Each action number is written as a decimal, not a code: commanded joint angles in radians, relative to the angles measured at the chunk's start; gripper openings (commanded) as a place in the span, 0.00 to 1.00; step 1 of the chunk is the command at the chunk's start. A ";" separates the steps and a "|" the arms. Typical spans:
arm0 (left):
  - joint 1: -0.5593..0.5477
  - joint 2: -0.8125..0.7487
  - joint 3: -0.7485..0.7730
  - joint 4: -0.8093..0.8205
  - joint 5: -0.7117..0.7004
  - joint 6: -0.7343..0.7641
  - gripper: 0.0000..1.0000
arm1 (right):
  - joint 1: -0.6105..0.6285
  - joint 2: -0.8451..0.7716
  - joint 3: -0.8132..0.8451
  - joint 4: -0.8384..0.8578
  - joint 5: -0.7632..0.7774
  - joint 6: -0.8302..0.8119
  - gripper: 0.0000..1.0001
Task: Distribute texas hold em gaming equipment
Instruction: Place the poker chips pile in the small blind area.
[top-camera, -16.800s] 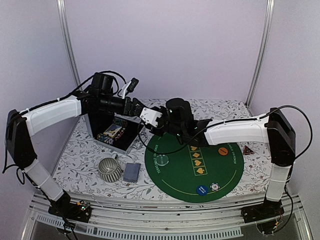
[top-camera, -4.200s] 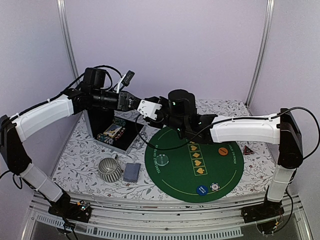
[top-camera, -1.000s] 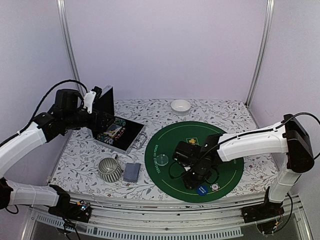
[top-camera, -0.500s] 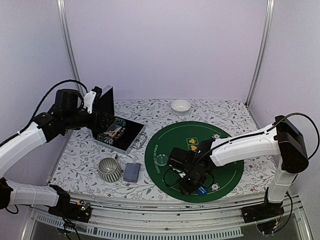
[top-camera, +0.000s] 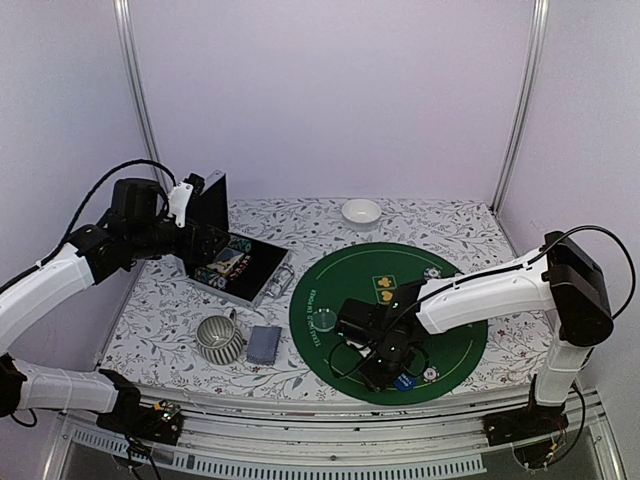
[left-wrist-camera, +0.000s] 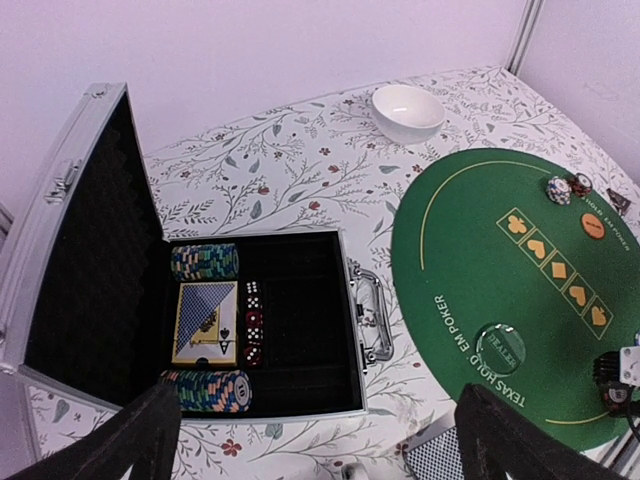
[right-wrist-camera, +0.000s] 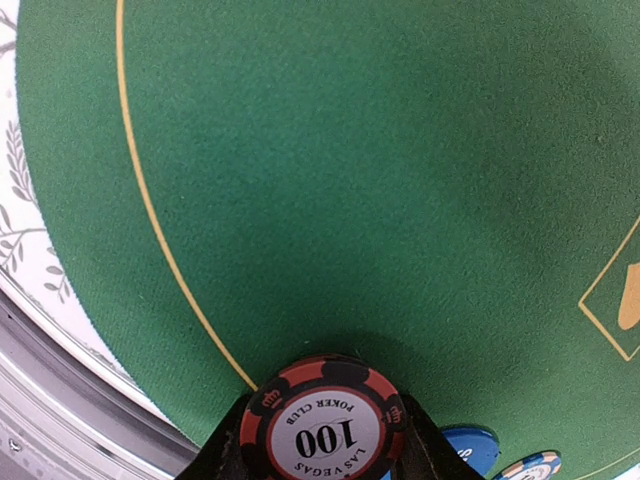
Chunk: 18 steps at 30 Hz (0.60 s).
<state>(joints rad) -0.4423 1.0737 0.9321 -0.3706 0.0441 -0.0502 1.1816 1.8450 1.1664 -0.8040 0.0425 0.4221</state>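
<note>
My right gripper (top-camera: 386, 366) is shut on a red-and-black "100" chip (right-wrist-camera: 325, 425) and holds it low over the near edge of the green poker mat (top-camera: 330, 290). A blue chip (top-camera: 404, 381) and a pale chip (top-camera: 430, 374) lie on the mat just right of it; the blue chip also shows in the right wrist view (right-wrist-camera: 470, 445). The clear dealer button (top-camera: 325, 319) lies on the mat's left side. A grey-blue card deck (top-camera: 264, 344) lies left of the mat. My left gripper (left-wrist-camera: 325, 445) is open and empty above the open case (left-wrist-camera: 290, 330).
The case holds rolls of chips (left-wrist-camera: 205, 262), a card box (left-wrist-camera: 205, 322) and dice. Two chips (left-wrist-camera: 565, 187), an orange button (left-wrist-camera: 593, 225) and a dark triangular marker (left-wrist-camera: 620, 200) lie at the mat's far side. A ribbed mug (top-camera: 220, 338) and white bowl (top-camera: 361, 211) stand nearby.
My right gripper has moved down and right toward the mat's near edge with the chip in it. The left arm has moved left over the case.
</note>
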 joint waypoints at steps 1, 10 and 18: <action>-0.006 0.004 -0.015 0.027 -0.012 0.021 0.98 | 0.000 0.023 -0.012 -0.016 -0.008 -0.017 0.42; 0.002 -0.002 -0.016 0.036 -0.024 0.025 0.98 | 0.001 -0.033 -0.010 -0.004 -0.013 0.017 0.65; 0.004 -0.011 -0.022 0.045 -0.035 0.033 0.98 | 0.000 -0.072 0.163 -0.092 0.063 -0.019 0.75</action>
<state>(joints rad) -0.4419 1.0737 0.9226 -0.3534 0.0219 -0.0299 1.1835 1.8374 1.2198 -0.8474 0.0391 0.4267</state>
